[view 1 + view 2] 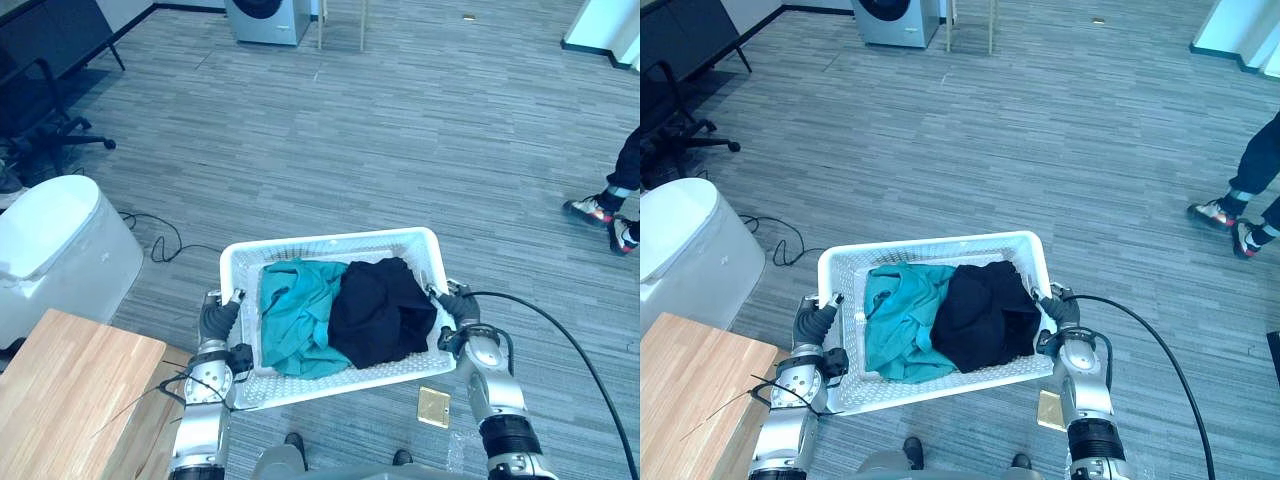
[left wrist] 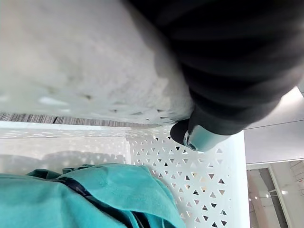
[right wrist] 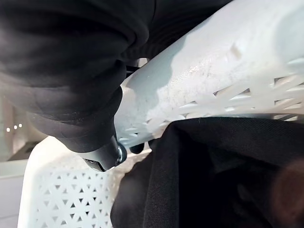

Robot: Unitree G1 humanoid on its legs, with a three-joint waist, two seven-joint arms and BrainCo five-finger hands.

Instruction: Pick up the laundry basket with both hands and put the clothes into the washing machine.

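Note:
I hold a white perforated laundry basket [image 1: 330, 245] off the floor in front of me. In it lie a teal garment [image 1: 295, 315] on the left and a black garment [image 1: 380, 310] on the right. My left hand [image 1: 218, 318] is shut on the basket's left rim, with a thumb hooked over the rim [image 2: 197, 137]. My right hand [image 1: 452, 305] is shut on the right rim [image 3: 190, 95], its thumb inside against the black garment [image 3: 213, 175]. The washing machine [image 1: 268, 20] stands far ahead at the top of the room, left of centre.
A wooden table [image 1: 70, 390] is at my lower left, with a white rounded bin [image 1: 55, 250] beyond it. A black office chair [image 1: 40, 120] stands at the far left. A person's legs and shoes [image 1: 615, 210] are at the right edge. A small gold plate [image 1: 433, 407] lies on the floor.

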